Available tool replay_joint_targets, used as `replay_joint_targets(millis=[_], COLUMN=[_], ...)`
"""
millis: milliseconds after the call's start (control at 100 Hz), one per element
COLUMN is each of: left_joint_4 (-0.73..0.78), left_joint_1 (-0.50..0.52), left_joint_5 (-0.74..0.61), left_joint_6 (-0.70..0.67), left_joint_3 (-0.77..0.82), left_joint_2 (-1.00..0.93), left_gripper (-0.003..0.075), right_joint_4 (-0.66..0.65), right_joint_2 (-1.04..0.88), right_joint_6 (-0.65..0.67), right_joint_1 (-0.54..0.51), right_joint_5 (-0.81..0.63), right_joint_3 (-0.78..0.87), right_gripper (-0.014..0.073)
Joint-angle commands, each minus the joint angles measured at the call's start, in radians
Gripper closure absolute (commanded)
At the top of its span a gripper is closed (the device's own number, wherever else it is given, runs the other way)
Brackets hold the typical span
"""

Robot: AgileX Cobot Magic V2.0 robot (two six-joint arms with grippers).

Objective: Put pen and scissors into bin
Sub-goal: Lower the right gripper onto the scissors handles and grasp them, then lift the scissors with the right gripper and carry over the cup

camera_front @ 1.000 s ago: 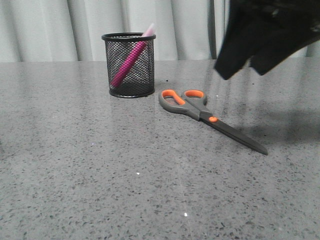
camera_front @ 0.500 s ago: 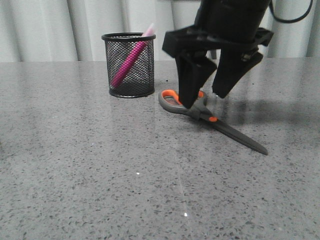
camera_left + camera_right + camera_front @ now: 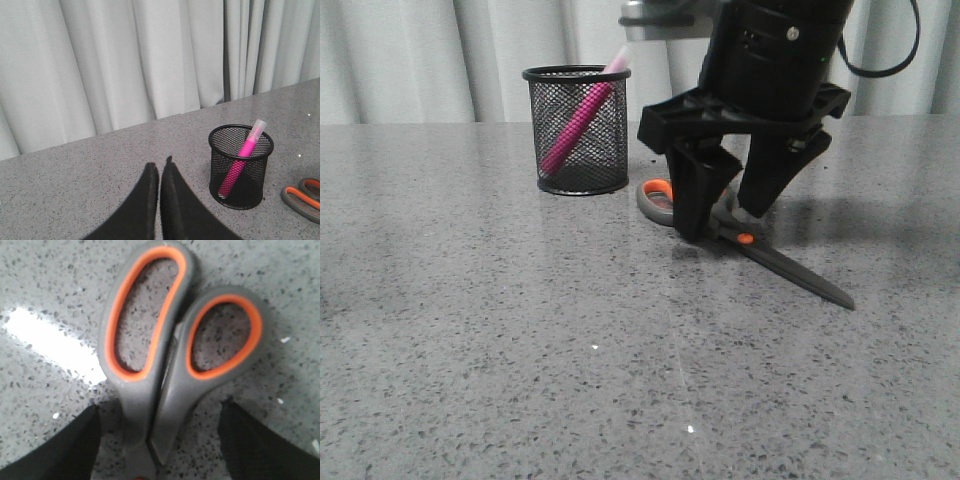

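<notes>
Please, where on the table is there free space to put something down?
The table is bare in front of and left of the bin, and along its near edge. It is crowded right of the bin, where the right gripper straddles the scissors.

A speckled grey stone-look tabletop [image 3: 520,330] stretches wide under soft light, with pale grey-white pleated curtains [image 3: 420,60] hanging in folds just behind it.
</notes>
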Motion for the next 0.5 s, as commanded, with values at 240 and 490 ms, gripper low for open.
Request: replay_joint_targets(millis=[240, 490], left_joint_4=[-0.05, -0.05], left_joint_1=[-0.055, -0.055], left_joint_5=[-0.033, -0.039], left_joint_6=[0.012, 0.012], left_joint_3=[-0.026, -0.026], left_joint_2=[-0.005, -0.005], left_gripper=[0.0739, 0.0739], right_joint_4=[-0.006, -0.006], right_joint_2=[-0.034, -0.065], right_joint_6=[-0.015, -0.015], right_joint_1=[0.001, 0.001], right_joint_5=[-0.007, -0.028], right_joint_3=[-0.031, -0.031], right_gripper=[0.0484, 0.0669])
